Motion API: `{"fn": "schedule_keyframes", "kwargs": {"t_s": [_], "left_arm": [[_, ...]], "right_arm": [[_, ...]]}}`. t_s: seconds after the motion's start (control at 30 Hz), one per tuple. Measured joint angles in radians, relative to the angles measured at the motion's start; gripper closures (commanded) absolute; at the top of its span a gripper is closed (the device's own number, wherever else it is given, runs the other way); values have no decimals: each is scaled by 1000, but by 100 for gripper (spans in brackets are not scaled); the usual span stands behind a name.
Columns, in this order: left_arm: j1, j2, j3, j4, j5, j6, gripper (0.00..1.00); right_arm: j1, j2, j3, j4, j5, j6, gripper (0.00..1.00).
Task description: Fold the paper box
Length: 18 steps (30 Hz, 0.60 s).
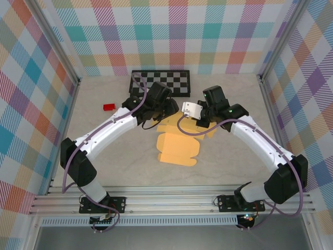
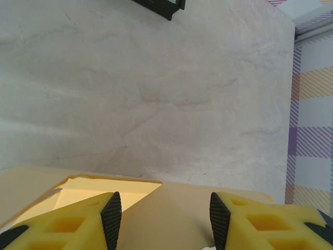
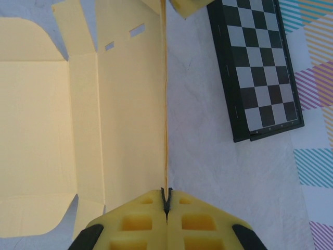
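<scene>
Light is bright, even and diffuse. Pale marble-look tabletop [image 1: 229, 161]: only soft, faint shadows close under the arms, no glare. Right wrist view: thin yellow-orange cardboard sheet [image 3: 41, 114] reads paler, washed out. Left wrist view: tabletop sharp, near bottom edge slightly soft.

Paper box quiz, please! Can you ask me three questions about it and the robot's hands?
1. True or false: the right gripper is shut on an edge of the paper box.
2. What lies just beyond the box? A) checkerboard B) teddy C) cup
3. What colour is the small block beside the left arm?
Key: 1 true; 2 A; 3 red.
</scene>
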Motion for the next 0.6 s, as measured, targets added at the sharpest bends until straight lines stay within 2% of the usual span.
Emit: {"fn": "schedule_keyframes", "kwargs": {"t_s": [0.23, 0.47, 0.6], "left_arm": [[-10, 4, 0, 56, 26, -65, 53], [-15, 19, -2, 80, 31, -99, 75], [-15, 19, -15, 87, 26, -105, 84]], "right_arm": [[4, 0, -11, 52, 5, 38, 100], [8, 0, -44, 82, 7, 63, 100], [10, 0, -62, 97, 5, 72, 100]]}}
